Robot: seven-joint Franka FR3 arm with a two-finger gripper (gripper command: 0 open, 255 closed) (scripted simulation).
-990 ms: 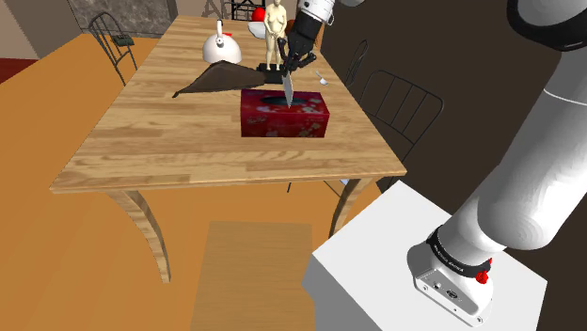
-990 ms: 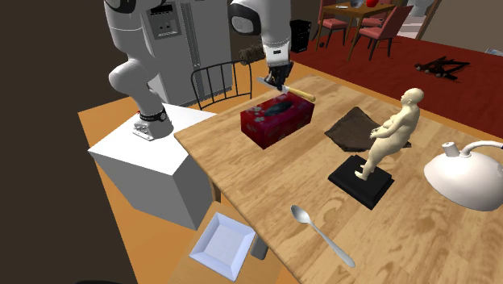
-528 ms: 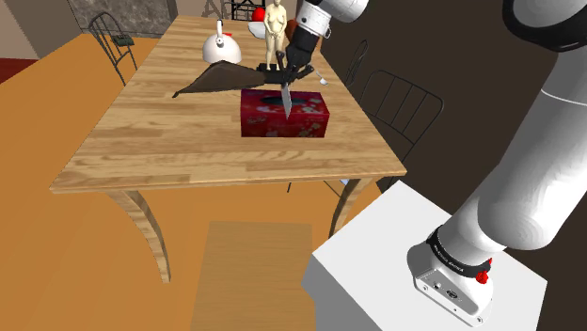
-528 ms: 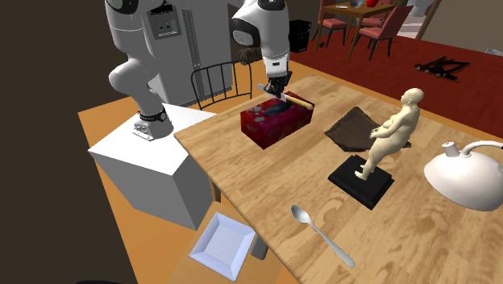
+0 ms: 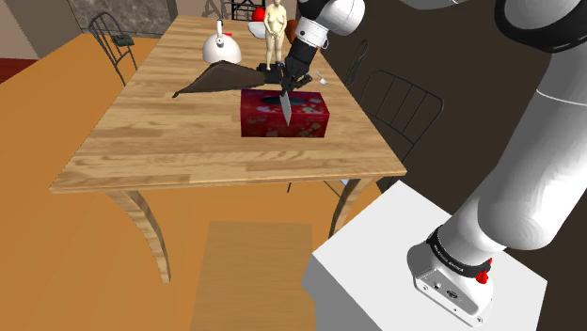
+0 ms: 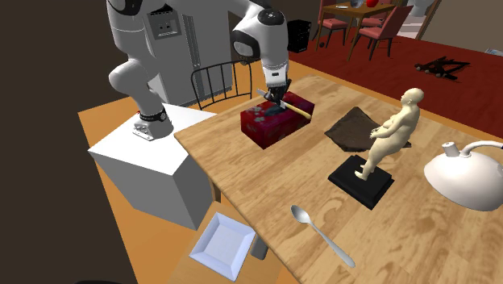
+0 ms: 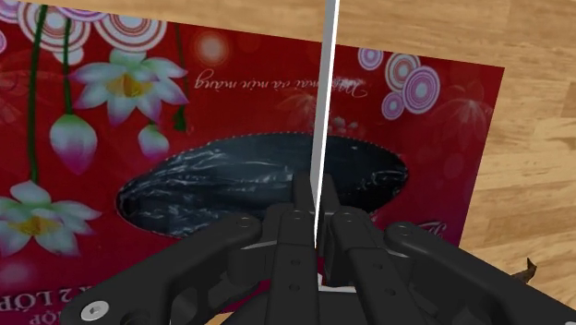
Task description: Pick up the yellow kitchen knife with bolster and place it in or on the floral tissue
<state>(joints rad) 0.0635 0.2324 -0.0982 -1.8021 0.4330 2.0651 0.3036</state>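
Yellow at the handle, pale grey along the blade, the knife (image 6: 297, 107) is up off the table and clamped in the black pincer (image 6: 276, 102), the two fingers pressed in on it near where blade meets handle! In the wrist view the blade (image 7: 324, 102) runs out ahead of the pincer (image 7: 317, 208) as one thin line, standing on edge. Right beneath the pincer sits the red floral tissue box (image 7: 420, 138), its dark oval opening (image 7: 185, 194) straight under the fingertips. In the shoulder view the blade (image 5: 285, 106) pokes out from the pincer (image 5: 287, 85) across the box top (image 5: 306, 122). Whether it grazes that top I cannot tell, but any gap is slight. So the lift and the carry look done, and we're into the placing step. What's called for next, I'd say, is to ease down the last little bit, part the fingers and draw straight up. Watch that handle, though. It reaches past the pincer toward the box's edge, and a blade let go on edge will flop flat, so it could slide off. Further out from the pincer on the wooden table (image 5: 169, 150) are a dark cloth (image 6: 351, 129) just past the box, then a pale figurine (image 6: 392, 133), a white kettle (image 6: 467, 173) and a spoon (image 6: 321, 234), all well apart from the action.
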